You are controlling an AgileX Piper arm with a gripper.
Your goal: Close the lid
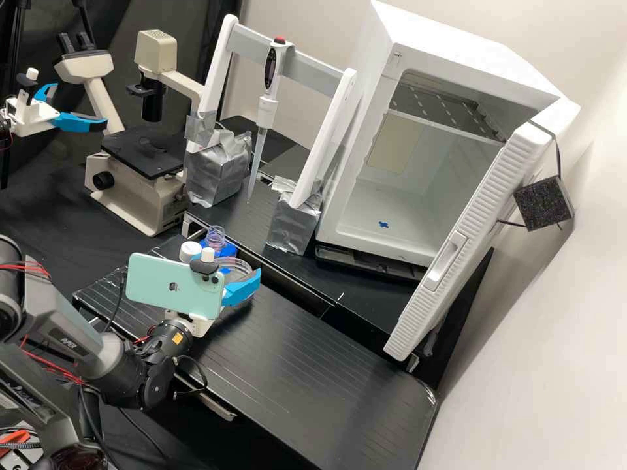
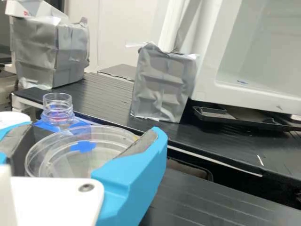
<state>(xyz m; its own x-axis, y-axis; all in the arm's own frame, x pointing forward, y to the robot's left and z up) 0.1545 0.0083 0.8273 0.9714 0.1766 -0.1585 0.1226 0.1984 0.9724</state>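
The black table (image 1: 339, 378) carries the work area. The arm (image 1: 98, 352) reaches over its near section, and the claw (image 2: 94, 131) is spread about a dish's width, one blue finger on each side of a clear lid (image 2: 70, 132). Both pads appear to bear on the rim, so the lid is judged to be held. It lies above or on a clear dish base (image 1: 244, 303), beside the bottle (image 2: 57, 113) and the white cap (image 2: 13, 119). Whether a gap remains between lid and base cannot be told.

Step in hand, as judged: seat the lid on the base.
1. Centre the larger rim over the smaller before lowering; an offset would catch one edge and tip the lid.
2. Keep the lid level and lower it straight down. Use light pressure – thin, clear walls may flex or slip.
3. Keep the outer side of the claw away from the bottle and cap.
4. Release evenly on both sides, then raise the claw vertically, so the lid is not dragged off.

View differences: the high view gives the open incubator (image 1: 418, 189), the arm's slant and the phone (image 1: 174, 286) mounted over the wrist. The wrist view gives the nested rims – and the pads against them – more directly, making it the better reference for centring.
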